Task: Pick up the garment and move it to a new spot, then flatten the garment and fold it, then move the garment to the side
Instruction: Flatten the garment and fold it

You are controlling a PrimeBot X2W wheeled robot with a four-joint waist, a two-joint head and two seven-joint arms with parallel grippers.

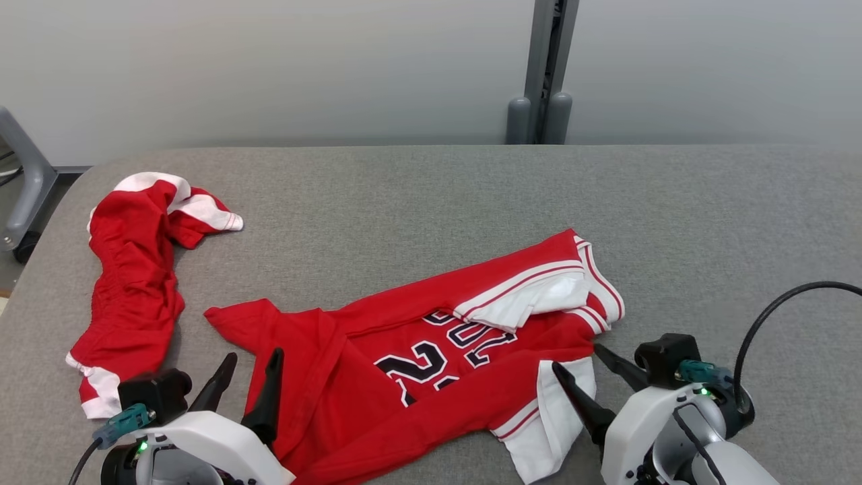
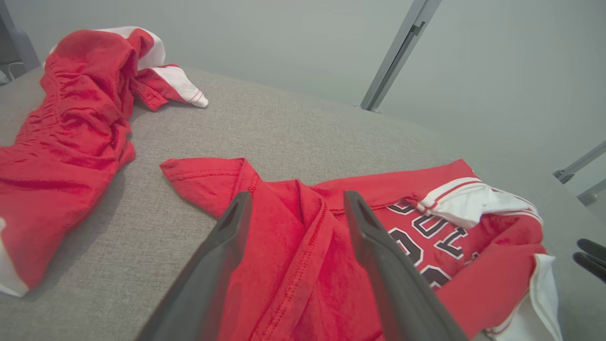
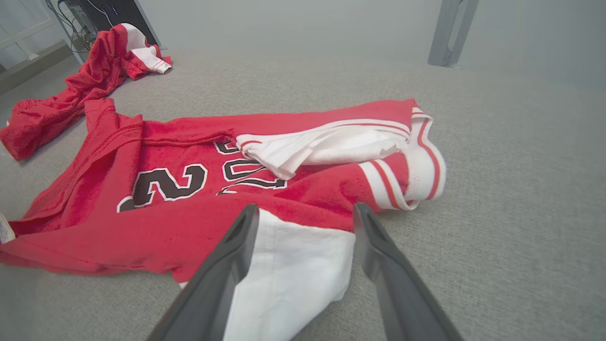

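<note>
Two garments: jersey [image 1: 323, 384], shorts [image 1: 135, 276]; right wrist view adds cabled black box [image 3: 116, 12].

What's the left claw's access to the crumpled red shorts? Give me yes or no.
Probably yes. The left claw stands open and empty over the edge of the red jersey; the crumpled red shorts lie just to its left on the grey table, nothing between.

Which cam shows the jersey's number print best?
Right wrist view: the number print is large and sharp, though folds cover its edges. Head view shows it smaller. Left wrist view catches part of it at a slant.
</note>
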